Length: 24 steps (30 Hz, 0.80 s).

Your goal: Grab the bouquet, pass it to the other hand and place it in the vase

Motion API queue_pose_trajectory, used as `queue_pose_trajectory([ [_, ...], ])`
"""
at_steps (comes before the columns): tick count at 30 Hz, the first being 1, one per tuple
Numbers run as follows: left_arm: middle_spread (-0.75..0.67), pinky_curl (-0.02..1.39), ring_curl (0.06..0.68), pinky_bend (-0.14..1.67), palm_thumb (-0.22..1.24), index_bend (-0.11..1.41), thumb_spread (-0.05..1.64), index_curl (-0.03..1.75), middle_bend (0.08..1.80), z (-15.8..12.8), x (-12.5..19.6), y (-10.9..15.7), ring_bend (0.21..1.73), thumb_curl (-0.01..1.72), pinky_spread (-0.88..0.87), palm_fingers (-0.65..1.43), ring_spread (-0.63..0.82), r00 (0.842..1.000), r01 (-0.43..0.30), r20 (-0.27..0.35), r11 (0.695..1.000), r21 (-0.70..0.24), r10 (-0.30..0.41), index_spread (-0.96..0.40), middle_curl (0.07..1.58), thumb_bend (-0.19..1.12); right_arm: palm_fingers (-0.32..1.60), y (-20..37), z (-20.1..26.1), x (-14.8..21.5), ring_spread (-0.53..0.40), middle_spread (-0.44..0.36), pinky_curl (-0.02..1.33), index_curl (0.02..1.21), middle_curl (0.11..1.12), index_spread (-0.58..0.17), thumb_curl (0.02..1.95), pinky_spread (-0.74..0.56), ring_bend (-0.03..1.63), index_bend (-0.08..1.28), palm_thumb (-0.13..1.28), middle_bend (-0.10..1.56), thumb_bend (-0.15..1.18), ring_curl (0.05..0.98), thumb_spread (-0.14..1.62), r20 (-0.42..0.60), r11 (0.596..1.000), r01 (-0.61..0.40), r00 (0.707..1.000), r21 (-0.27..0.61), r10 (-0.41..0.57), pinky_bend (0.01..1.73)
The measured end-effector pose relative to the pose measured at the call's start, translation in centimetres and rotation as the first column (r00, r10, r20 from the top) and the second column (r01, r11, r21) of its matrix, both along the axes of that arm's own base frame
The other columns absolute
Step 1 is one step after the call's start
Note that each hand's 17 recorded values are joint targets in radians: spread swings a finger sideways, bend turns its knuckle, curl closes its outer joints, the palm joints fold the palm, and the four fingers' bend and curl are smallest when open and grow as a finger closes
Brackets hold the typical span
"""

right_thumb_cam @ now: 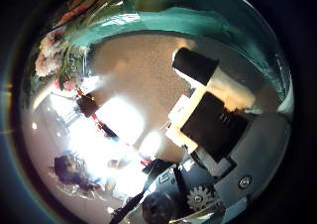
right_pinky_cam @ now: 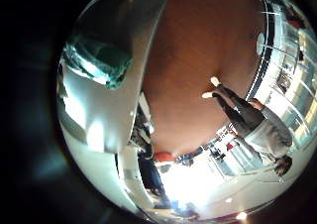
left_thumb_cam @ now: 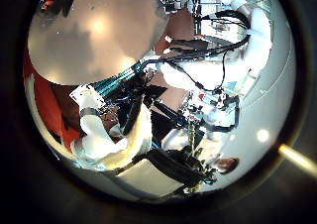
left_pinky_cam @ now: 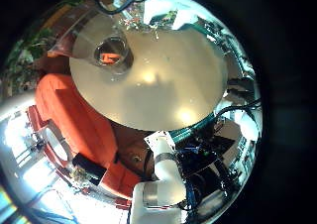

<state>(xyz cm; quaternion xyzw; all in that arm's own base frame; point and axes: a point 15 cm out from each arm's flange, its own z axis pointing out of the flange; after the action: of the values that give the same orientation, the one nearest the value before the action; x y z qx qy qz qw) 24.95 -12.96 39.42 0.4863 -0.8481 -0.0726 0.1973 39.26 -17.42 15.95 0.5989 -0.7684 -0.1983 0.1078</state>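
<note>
The bouquet lies close against my right palm. Its flower heads (right_thumb_cam: 59, 51) show at one end and its wrap (right_thumb_cam: 149, 21) sweeps along beside the right hand (right_thumb_cam: 213, 110), whose fingers curl in against it. The wrap's other end (right_pinky_cam: 99, 60) rests just over the table top (right_pinky_cam: 94, 135). A clear glass vase (left_pinky_cam: 111, 54) stands upright on the round table (left_pinky_cam: 158, 85), well below my left hand (left_pinky_cam: 163, 179). That hand hangs above the table with relaxed fingers (left_thumb_cam: 109, 135) and nothing in it.
An upholstered seat (left_pinky_cam: 74, 115) stands on the floor beside the round table. The left arm and its mount (left_thumb_cam: 213, 75) fill the room behind the left palm. Bare floor (right_pinky_cam: 198, 56) stretches beyond the table's edge.
</note>
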Motion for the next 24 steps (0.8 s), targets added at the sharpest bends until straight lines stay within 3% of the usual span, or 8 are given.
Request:
queue_pose_trajectory([
  [1, 0.46, 0.32, 0.201, 0.20, 0.36, 0.18, 1.16, 0.36, 0.18, -0.1, 0.0, 0.0, 0.43, 0.31, 0.54, 0.08, 0.57, 1.000, 0.000, 0.000, 1.000, 0.000, 0.000, 0.08, 0.29, -0.02, 1.10, -0.1, 0.0, 0.0, -0.292, -0.238, 0.19, 0.44, 0.54, -0.411, 0.41, -0.25, 0.99, 0.22, 0.69, 0.56, 0.00, 0.375, 1.07, -0.002, 1.000, 0.004, 1.000, -0.006, -0.004, 0.62],
  [2, 0.46, 0.32, 0.202, 0.20, 0.36, 0.18, 1.16, 0.36, 0.18, 0.0, 0.0, 0.0, 0.43, 0.31, 0.54, 0.08, 0.57, 1.000, 0.000, -0.001, 1.000, 0.000, 0.000, 0.08, 0.29, -0.02, 1.22, -0.2, 0.1, -0.1, -0.291, -0.246, 0.23, 0.49, 0.58, -0.431, 0.42, -0.33, 1.01, 0.29, 0.72, 0.61, 0.00, 0.403, 1.07, -0.003, 1.000, 0.002, 1.000, -0.012, -0.002, 0.71],
  [5, 0.46, 0.32, 0.202, 0.20, 0.36, 0.18, 1.16, 0.36, 0.18, -0.1, 0.0, 0.0, 0.43, 0.31, 0.54, 0.08, 0.57, 1.000, 0.001, -0.003, 1.000, 0.000, -0.001, 0.08, 0.29, -0.02, 1.29, -0.8, 0.4, -0.3, -0.285, -0.262, 0.31, 0.58, 0.65, -0.462, 0.43, -0.40, 1.08, 0.43, 0.77, 0.73, 0.00, 0.451, 1.05, -0.009, 0.999, -0.001, 1.000, -0.044, 0.001, 0.88],
  [9, 0.46, 0.32, 0.203, 0.20, 0.36, 0.18, 1.16, 0.36, 0.18, 0.1, -0.2, 0.1, 0.43, 0.31, 0.54, 0.08, 0.57, 1.000, 0.008, 0.004, 1.000, -0.004, -0.008, 0.08, 0.29, -0.02, 1.27, -1.2, 0.2, -0.5, -0.276, -0.282, 0.42, 0.72, 0.76, -0.488, 0.46, -0.37, 1.18, 0.63, 0.87, 0.88, 0.00, 0.515, 1.03, -0.004, 0.997, 0.008, 1.000, -0.074, -0.009, 1.15],
  [13, 0.46, 0.32, 0.203, 0.20, 0.36, 0.18, 1.16, 0.36, 0.18, 0.5, -0.4, 0.5, 0.43, 0.31, 0.54, 0.08, 0.57, 1.000, 0.023, 0.019, 0.999, -0.025, -0.022, 0.08, 0.29, -0.02, 1.23, -1.5, 0.8, 0.3, -0.266, -0.278, 0.50, 0.85, 0.85, -0.471, 0.51, -0.32, 1.27, 0.83, 1.00, 1.04, 0.04, 0.577, 0.99, 0.099, 0.992, 0.028, 0.995, -0.120, -0.017, 1.29],
  [19, 0.46, 0.32, 0.204, 0.20, 0.36, 0.18, 1.16, 0.35, 0.18, 0.8, 0.2, 0.7, 0.43, 0.31, 0.54, 0.08, 0.57, 0.999, 0.021, 0.025, 0.999, -0.031, -0.020, 0.08, 0.28, -0.02, 1.18, -1.8, 5.4, 0.8, -0.239, -0.237, 0.58, 0.94, 0.91, -0.405, 0.61, -0.25, 1.36, 1.00, 1.14, 1.19, 0.08, 0.644, 0.95, 0.342, 0.976, 0.077, 0.940, -0.203, -0.003, 1.37],
  [24, 0.46, 0.32, 0.204, 0.20, 0.36, 0.18, 1.16, 0.35, 0.18, 1.0, 0.0, 0.2, 0.43, 0.31, 0.54, 0.08, 0.57, 0.999, 0.027, 0.024, 0.998, -0.048, -0.026, 0.08, 0.28, -0.02, 1.16, -1.8, 10.1, -0.2, -0.222, -0.205, 0.62, 0.97, 0.91, -0.359, 0.68, -0.22, 1.41, 1.06, 1.18, 1.25, 0.08, 0.674, 0.91, 0.450, 0.966, 0.108, 0.893, -0.235, 0.009, 1.38],
])
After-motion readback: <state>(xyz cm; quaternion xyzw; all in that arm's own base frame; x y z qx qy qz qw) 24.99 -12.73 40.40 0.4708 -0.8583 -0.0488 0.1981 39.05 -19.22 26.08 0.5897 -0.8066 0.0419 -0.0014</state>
